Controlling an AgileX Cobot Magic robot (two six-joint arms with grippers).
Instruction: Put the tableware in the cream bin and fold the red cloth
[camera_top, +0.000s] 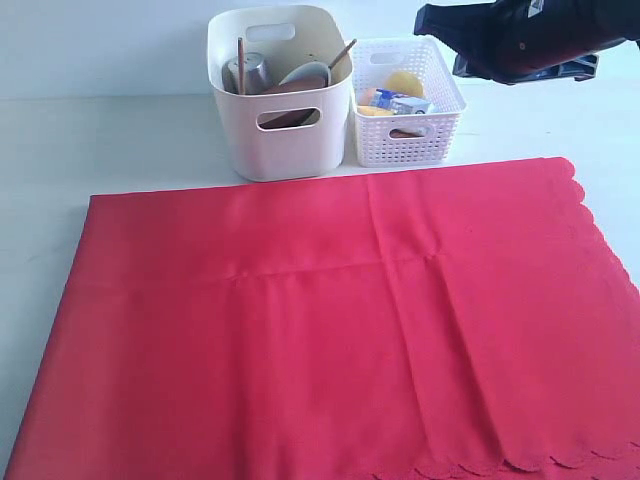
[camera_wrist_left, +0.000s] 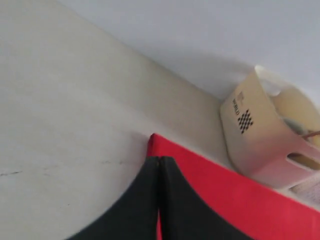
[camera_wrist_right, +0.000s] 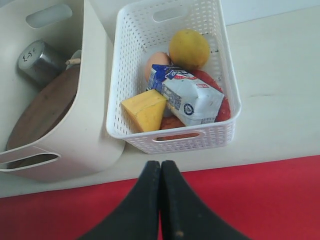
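Near the red cloth (camera_top: 330, 330), the left tool (camera_wrist_left: 159, 160) and right tool (camera_wrist_right: 160, 163) are closed, empty.

White table (camera_top: 100, 140) before me. Red cloth (camera_top: 340, 330) lies flat, covering 3 through 6 to 9 o'clock. Cream bin (camera_top: 290, 155) stands at 12, just past cloth edge; white lattice basket (camera_top: 405, 148) just beside it, toward 1.

We saw a plain off-white table (camera_top: 100, 140) under soft, even light. Behind it stood a smooth, pale bluish-white wall (camera_top: 100, 45).
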